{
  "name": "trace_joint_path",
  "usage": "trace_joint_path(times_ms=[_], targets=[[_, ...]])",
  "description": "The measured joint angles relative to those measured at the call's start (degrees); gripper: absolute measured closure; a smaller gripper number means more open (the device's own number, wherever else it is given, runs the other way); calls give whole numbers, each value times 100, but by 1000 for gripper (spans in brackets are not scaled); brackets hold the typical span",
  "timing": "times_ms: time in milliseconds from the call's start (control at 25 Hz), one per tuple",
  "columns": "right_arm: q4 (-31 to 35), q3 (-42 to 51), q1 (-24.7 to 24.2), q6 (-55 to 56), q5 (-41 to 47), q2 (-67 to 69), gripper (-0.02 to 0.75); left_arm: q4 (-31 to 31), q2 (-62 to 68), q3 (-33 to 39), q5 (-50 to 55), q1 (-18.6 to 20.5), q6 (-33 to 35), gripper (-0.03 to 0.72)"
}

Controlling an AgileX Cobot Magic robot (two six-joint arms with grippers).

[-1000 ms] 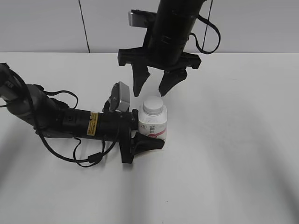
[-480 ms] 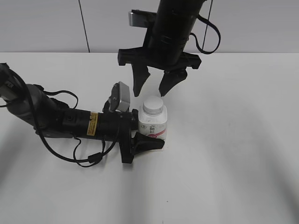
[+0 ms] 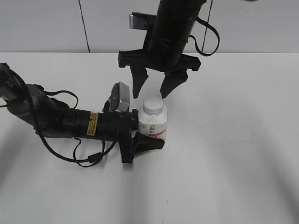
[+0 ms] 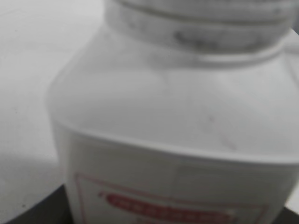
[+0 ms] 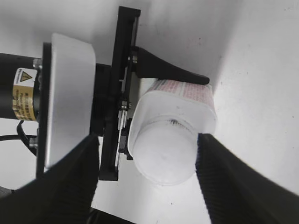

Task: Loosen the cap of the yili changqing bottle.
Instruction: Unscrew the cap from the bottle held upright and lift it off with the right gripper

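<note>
Upright, yili changqing bottle points cap upward.

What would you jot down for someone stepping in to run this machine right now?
Left gripper: shut on the bottle, holding its body from the side; bottle stands upright on the white table.
Right gripper: open, hanging just above the cap, fingers spread either side of it, touching nothing.
Done: bottle is steadied.
Left: lower the right gripper over the cap, close on it, twist to loosen. Cap sits on the neck; whether it has been turned at all cannot be told.
</note>
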Motion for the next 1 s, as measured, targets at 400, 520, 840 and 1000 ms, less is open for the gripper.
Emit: trace_joint_path(times_ms=[400,520,840,1000], targets=[[-120,0,0,89,0,63,202,0,0,0,0,0,-6,284],[-127,0,0,106,0,63,202,0,0,0,0,0,-6,284],[-122,228,0,125,0,63,202,0,0,0,0,0,-6,284],[-111,228,0,131,0,63,202,0,0,0,0,0,-6,284]])
